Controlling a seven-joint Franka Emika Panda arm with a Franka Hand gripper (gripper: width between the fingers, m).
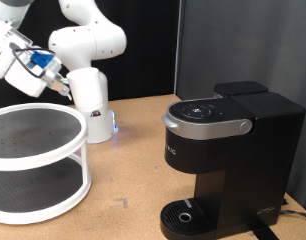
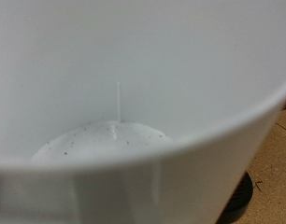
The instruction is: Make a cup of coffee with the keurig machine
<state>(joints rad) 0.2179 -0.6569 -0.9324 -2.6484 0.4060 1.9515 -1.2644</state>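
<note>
The gripper (image 1: 55,82) hangs high at the exterior view's upper left, above the far edge of a white two-tier round rack (image 1: 38,165). Blue parts show on the hand, and something small and pale sits at its tip, too blurred in that view to name. Whether the fingers are apart or closed cannot be told from either picture.

The wrist view is almost filled by the cup (image 2: 143,103): its white inner wall curves across the picture, its thick rim runs along the lower part, and its speckled pale bottom shows deep inside. A thin bright streak stands on the far inner wall. The cup lies right under the camera, very close to the hand, but no finger is visible on it, so a grasp cannot be confirmed. Past the rim, at one corner, a strip of tan tabletop (image 2: 274,159) and a dark round edge show.

In the exterior view the arm's white base (image 1: 91,95) stands behind the rack, with a small blue light glowing at its foot. The rack's dark upper shelf and lower shelf carry nothing visible.

The machine (image 1: 228,160) stands well apart from the hand, at the exterior view's right on the brown table (image 1: 133,150). Its grey-rimmed lid is down, the button panel faces up, and the round drip tray (image 1: 183,215) at its foot holds no cup.
</note>
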